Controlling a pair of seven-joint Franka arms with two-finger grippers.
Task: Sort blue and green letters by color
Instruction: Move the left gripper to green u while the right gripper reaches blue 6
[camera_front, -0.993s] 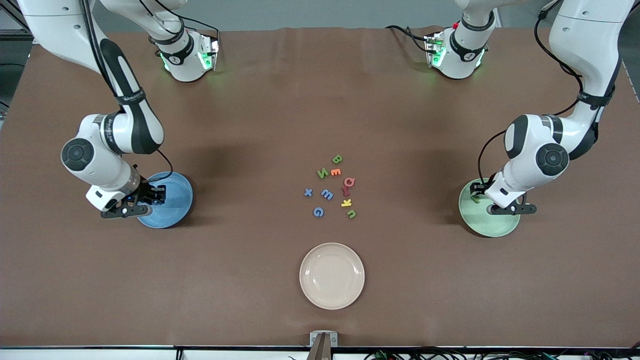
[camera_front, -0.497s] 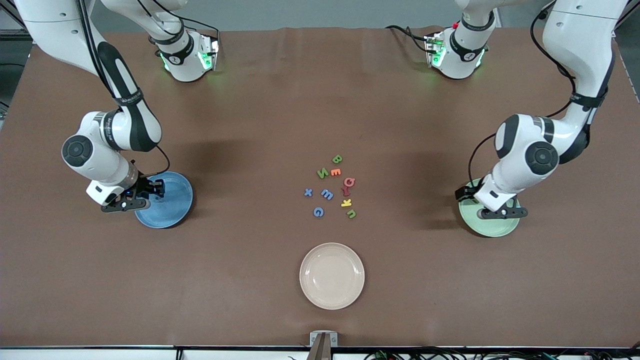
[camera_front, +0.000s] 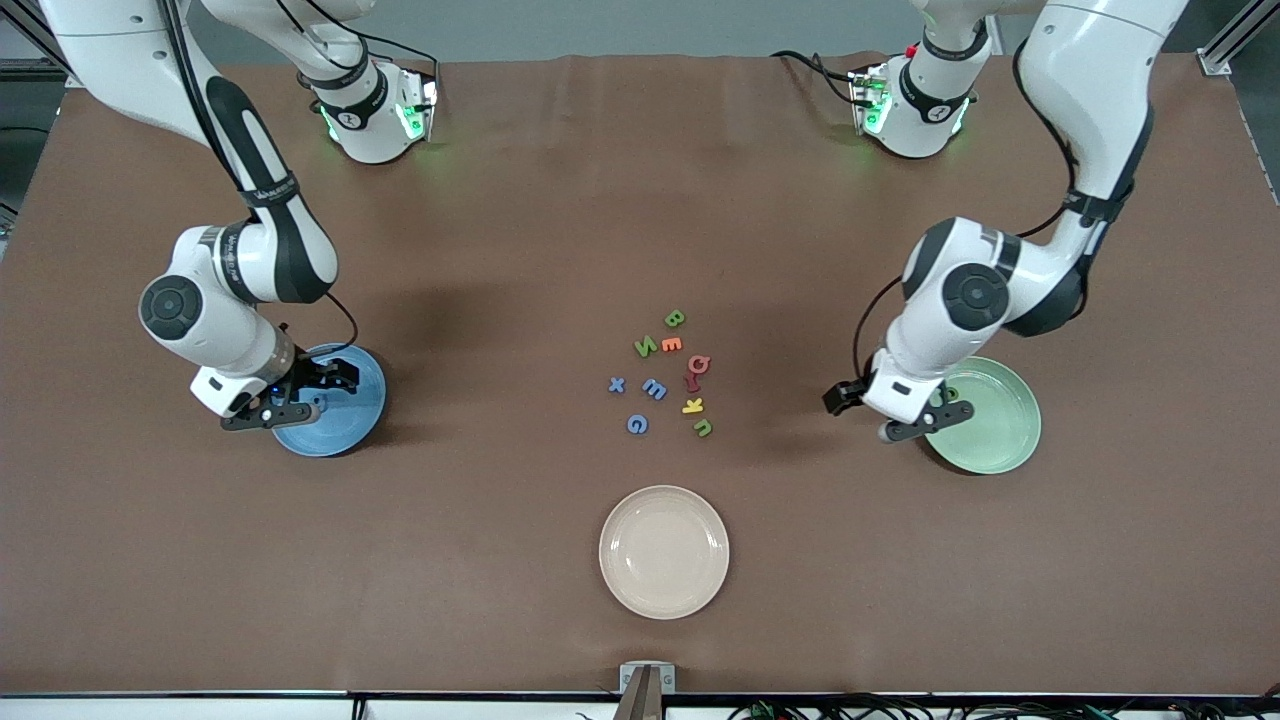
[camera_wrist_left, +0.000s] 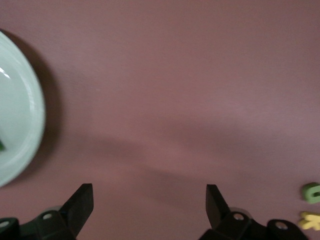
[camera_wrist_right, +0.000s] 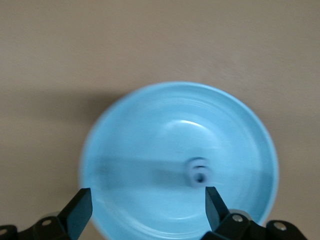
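At the mid-height of the front view, toward the right arm's end of the bench (camera_front: 500, 250), the right end effector (camera_front: 318, 388) is held released over the round blue plate (camera_front: 350, 425). A blue letter (camera_wrist_right: 198, 172) is seen lying in that plate in the right wrist view, just ahead of the spread fingers and smeared by blur; in the front view it shows between the fingers.

In the centre of the frame the loose letters are clustered, flat and matte like foam: green B (camera_front: 675, 319), green N (camera_front: 646, 347), blue x (camera_front: 617, 384), blue E (camera_front: 654, 388), blue G (camera_front: 637, 425) and green u (camera_front: 703, 428), mixed with orange, red and yellow letters (camera_front: 692, 405). A glossy cream plate (camera_front: 664, 552) is set at the lower centre.

Toward the left arm's end, the left end effector (camera_wrist_left: 148, 192) is held released over bare brown bench, between the cluster and the pale green plate (camera_front: 1000, 440). A small green piece (camera_front: 950, 392) is seen in that plate; its shape cannot be read.
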